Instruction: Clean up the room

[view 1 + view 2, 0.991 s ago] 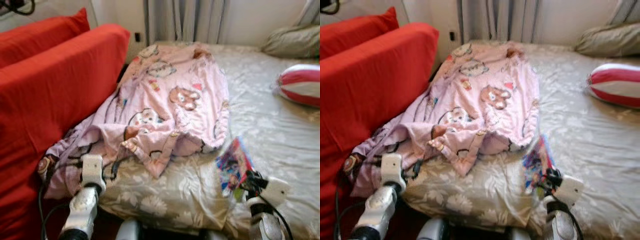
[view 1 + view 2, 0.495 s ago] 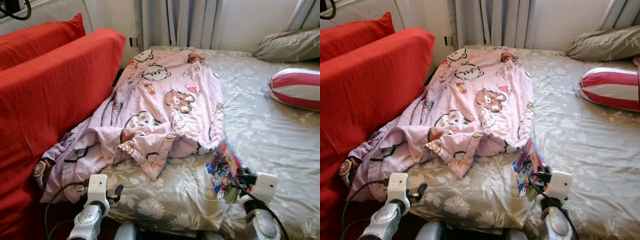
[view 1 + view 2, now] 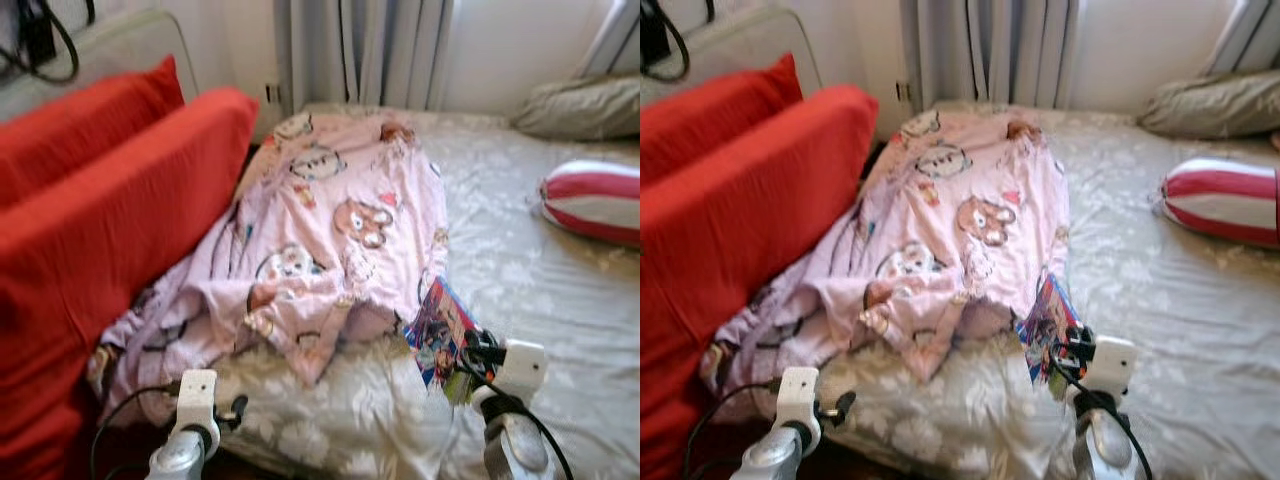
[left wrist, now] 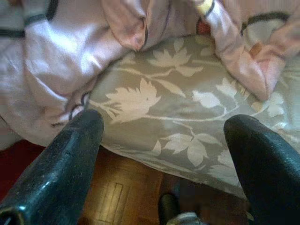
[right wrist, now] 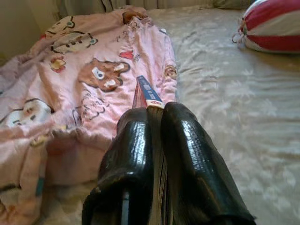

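Right gripper (image 5: 157,140) pinches a colourful book (image 3: 441,333) above the bed (image 3: 560,300) edge; left gripper (image 4: 164,154) hangs spread beside a pink blanket (image 3: 340,220).

Open bedsheet (image 3: 520,290) right of pink blanket (image 3: 340,230)

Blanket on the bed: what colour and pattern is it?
The blanket is pale pink with cartoon animal faces, clearest in the left eye view.
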Controlling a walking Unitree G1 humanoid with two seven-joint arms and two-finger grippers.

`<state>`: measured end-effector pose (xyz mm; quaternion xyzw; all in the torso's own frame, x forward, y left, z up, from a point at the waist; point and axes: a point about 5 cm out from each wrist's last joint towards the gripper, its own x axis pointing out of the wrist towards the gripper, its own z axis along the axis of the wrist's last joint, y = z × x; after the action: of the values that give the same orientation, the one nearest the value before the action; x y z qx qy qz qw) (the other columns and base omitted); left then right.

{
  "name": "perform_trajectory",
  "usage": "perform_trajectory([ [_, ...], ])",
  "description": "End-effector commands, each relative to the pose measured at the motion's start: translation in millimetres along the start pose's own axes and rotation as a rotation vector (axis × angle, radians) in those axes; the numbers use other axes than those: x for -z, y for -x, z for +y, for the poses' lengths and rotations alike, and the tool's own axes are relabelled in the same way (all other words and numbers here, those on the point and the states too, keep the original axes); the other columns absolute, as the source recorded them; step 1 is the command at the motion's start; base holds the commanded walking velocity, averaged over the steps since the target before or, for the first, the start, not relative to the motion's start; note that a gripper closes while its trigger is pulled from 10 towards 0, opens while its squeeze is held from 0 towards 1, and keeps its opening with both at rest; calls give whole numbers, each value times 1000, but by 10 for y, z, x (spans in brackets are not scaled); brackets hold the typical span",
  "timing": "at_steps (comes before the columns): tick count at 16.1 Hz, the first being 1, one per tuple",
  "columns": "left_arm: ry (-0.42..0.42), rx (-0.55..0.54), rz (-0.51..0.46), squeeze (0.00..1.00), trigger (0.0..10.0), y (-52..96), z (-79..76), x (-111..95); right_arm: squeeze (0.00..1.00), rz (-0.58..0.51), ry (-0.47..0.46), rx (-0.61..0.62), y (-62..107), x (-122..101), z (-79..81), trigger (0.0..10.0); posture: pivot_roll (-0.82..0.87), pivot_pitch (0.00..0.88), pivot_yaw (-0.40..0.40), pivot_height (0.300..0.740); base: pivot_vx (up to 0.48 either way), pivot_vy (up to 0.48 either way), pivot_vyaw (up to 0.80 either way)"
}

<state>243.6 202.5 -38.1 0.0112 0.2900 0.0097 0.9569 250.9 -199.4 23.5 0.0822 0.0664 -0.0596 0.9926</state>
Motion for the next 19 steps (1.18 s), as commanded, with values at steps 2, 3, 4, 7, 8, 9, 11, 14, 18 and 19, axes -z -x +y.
perform_trajectory([
  [2, -23, -3, 87, 0, 10000, 61, 41, 187, 0, -36, -2, 10, -34, -95, -16, 10000, 2, 0, -9, 740, 0, 0, 0],
  [3, -29, -5, 106, 0, 10000, 77, 55, 227, 0, -39, -4, 12, -45, -106, -15, 10000, -1, 0, -8, 740, 0, 0, 0],
  [4, -30, -6, 112, 0, 10000, 82, 60, 239, 0, -42, -6, 13, -49, -111, -13, 10000, -2, 0, -8, 740, 0, 0, 0],
  [7, -28, -10, 137, 0, 10000, 107, 56, 305, 0, -56, -5, 19, -73, -151, -38, 10000, -10, 0, -9, 740, 0, 0, 0],
  [8, -30, -8, 138, 0, 10000, 108, 45, 310, 0, -53, -6, 22, -75, -152, -45, 10000, -11, 0, -11, 740, 0, 0, 0],
  [9, -34, -6, 141, 0, 10000, 111, 30, 321, 0, -45, -7, 25, -75, -147, -53, 10000, -13, 0, -13, 740, 0, 0, 0],
  [11, -34, -4, 145, 0, 10000, 112, 8, 331, 0, -37, -10, 26, -75, -136, -67, 10000, -18, 0, -18, 740, 0, 0, -781],
  [14, -29, -1, 151, 0, 10000, 110, -15, 340, 0, -53, 2, 23, -79, -163, -80, 10000, -27, 0, -25, 740, 0, -241, -260],
  [18, -24, -12, 154, 0, 10000, 110, -2, 340, 0, -46, 9, 32, -88, -164, -112, 10000, -26, 0, -25, 740, 0, -240, 0],
  [19, -25, -14, 154, 0, 10000, 112, 4, 343, 0, -45, 8, 31, -86, -160, -109, 10000, -25, 0, -26, 740, 0, -240, 0],
])
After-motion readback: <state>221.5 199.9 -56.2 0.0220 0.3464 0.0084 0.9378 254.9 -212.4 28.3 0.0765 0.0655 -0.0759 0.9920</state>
